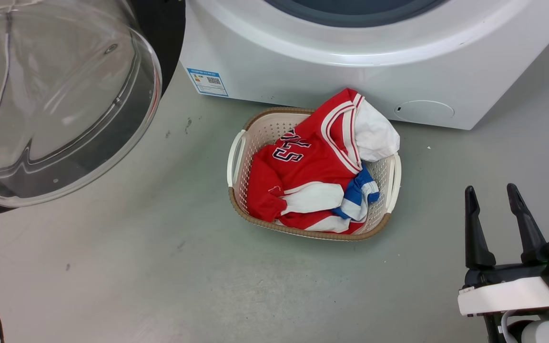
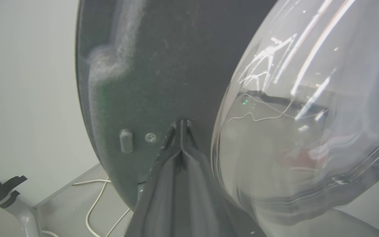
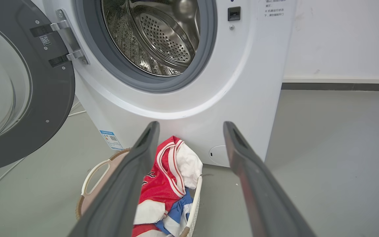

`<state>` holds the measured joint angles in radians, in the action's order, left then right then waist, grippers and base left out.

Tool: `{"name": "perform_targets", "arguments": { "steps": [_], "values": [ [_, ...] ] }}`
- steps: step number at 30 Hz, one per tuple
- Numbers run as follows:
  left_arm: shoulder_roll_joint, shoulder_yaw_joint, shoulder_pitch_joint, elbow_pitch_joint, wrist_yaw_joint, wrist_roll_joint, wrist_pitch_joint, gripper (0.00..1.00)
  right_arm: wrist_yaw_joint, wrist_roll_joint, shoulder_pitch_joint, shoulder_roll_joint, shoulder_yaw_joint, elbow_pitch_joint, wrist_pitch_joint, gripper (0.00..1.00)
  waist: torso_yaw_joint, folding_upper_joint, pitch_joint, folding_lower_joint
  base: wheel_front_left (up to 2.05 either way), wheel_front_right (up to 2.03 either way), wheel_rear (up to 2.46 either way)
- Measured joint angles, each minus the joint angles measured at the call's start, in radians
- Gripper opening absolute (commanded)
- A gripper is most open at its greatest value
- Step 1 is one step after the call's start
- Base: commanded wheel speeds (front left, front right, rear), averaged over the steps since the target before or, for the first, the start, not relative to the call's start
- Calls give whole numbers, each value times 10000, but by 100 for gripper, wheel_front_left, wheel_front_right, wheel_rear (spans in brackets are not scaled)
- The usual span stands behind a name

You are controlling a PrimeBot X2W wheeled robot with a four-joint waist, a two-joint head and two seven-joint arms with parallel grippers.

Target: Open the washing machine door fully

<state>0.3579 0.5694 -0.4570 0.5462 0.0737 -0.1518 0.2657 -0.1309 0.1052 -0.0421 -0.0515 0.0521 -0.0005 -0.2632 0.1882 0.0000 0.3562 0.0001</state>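
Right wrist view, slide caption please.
Right gripper, jaws open, faces white front-loading washing machine with round black glass-bowled door swung open.

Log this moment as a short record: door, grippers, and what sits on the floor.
door state: washing machine door swung open on its hinge, steel drum exposed
left gripper: shut, tips against the door's dark inner face beside the glass bowl
right gripper: open, empty, above the floor right of the basket
on floor: laundry basket holding a red jersey, in front of the washing machine

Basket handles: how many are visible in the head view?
2. One handle is on the basket's left side, the other on its right side. The clothes could hide more at the far rim.
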Motion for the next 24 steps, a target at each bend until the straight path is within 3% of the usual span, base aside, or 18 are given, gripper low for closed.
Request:
{"name": "perform_targets", "arguments": {
  "steps": [11,24],
  "values": [
    [157,267,-196,581,253,173,0,0,0,84,-13,2,-44,56,-2,100,-159,0,-226,0,0,0,0],
    [-249,56,733,-184,470,610,0,0,0,401,306,2,-44,128,0,100,-208,0,-1230,-1,0,0,0]
  ]
}}
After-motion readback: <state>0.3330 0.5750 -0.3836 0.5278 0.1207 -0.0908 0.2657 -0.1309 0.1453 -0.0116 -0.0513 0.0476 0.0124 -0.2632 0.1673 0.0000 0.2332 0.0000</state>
